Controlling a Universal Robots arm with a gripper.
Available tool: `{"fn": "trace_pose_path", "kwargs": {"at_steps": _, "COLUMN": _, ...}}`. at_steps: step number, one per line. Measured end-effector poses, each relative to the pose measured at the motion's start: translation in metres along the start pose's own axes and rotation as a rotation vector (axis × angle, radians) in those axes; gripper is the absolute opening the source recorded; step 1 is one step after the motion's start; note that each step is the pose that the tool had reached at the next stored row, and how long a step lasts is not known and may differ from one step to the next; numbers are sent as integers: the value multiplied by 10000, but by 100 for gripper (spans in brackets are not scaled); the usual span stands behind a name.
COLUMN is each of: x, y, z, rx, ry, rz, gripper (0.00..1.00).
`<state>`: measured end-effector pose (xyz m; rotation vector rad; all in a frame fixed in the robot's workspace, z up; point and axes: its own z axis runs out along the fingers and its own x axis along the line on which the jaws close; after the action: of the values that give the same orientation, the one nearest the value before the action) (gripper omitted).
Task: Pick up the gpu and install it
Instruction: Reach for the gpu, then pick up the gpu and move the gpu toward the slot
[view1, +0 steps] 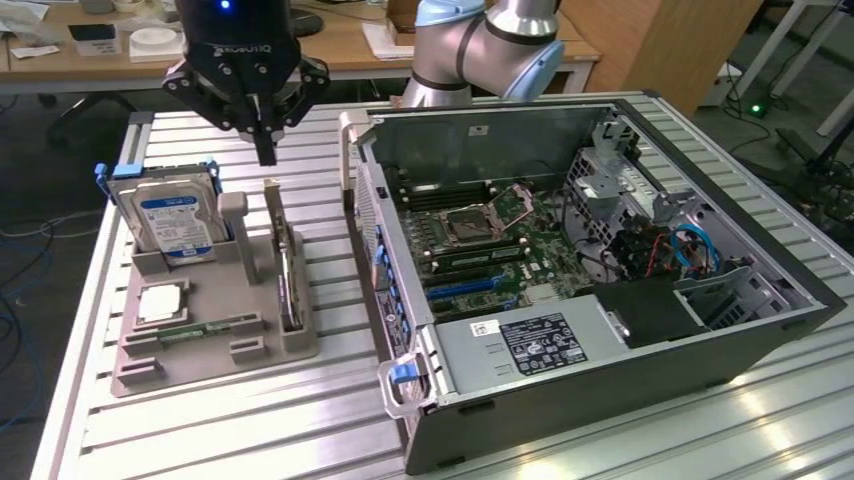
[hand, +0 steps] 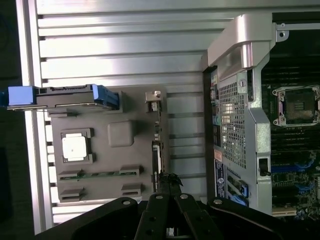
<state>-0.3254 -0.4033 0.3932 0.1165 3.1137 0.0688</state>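
You see the thin black rectangular gpu card (view1: 287, 285) with a silvery bracket (view1: 274, 200); at its nine o'clock, the boxy silver metal hard drive (view1: 163, 187) has a blue-white label (view1: 178, 226).

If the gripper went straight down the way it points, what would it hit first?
Probably the graphics card, standing on edge in the gray holder: the gripper hangs right above its upper edge, though the exact depth is unclear.

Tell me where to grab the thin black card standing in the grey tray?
Pinch the thin black card with the silvery bracket across its flat faces at the top edge, coming from above: it stands on edge in the grey slotted tray.
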Motion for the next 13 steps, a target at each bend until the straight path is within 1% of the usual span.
{"fn": "trace_pose_path", "kwargs": {"at_steps": 5, "x": 54, "y": -7, "z": -2, "rx": 0, "ry": 0, "rz": 0, "gripper": 11}}
{"fn": "trace_pose_path", "kwargs": {"at_steps": 13, "x": 58, "y": -13, "z": -2, "rx": 0, "ry": 0, "rz": 0, "gripper": 11}}
